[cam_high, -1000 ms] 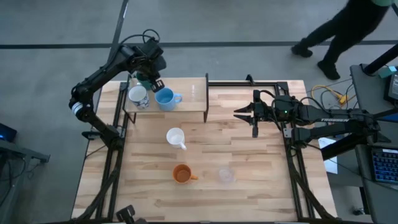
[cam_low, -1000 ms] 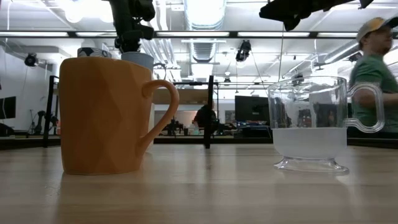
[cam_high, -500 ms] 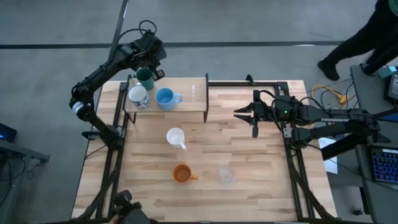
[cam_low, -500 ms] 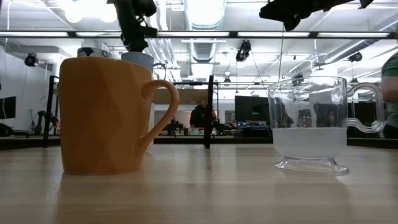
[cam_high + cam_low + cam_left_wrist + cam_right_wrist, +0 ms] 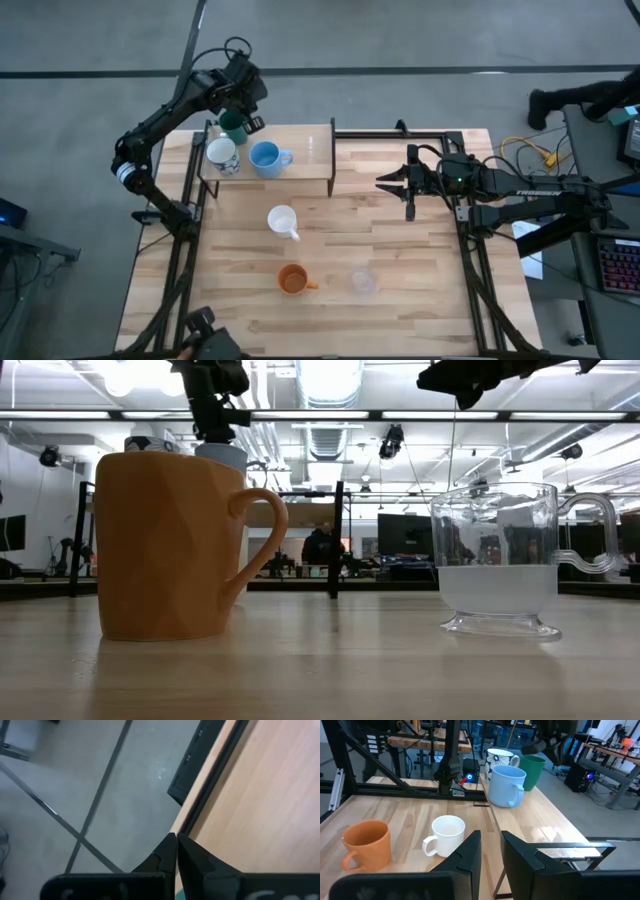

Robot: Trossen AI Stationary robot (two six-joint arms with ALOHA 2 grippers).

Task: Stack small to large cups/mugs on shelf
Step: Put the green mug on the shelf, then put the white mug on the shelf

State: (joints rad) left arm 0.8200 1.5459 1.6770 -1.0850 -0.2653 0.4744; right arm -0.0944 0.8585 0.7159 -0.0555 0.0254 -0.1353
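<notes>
Left tool (image 5: 248, 122) withdrawn; dark green cup (image 5: 233, 127) apparently upright.

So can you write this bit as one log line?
left fingers: shut, empty, near green cup, shelf far corner | right fingers: empty, waiting

Grey concrete floor (image 5: 400, 40) all around, crossed by a dark straight seam (image 5: 400, 71) and a second line (image 5: 196, 30) running diagonally. Light butcher-block desk (image 5: 400, 250) in the middle, standing on a black metal frame (image 5: 478, 290). At the right edge, yellow cables (image 5: 530, 152), a keyboard (image 5: 620, 265) and the legs of a person (image 5: 585, 95). Beyond the desk, seen level: white ceiling with bright lamps (image 5: 130, 375), a wide ventilation duct (image 5: 325, 435), dark monitors (image 5: 405, 530) and more workbenches (image 5: 420, 741) further back.
</notes>
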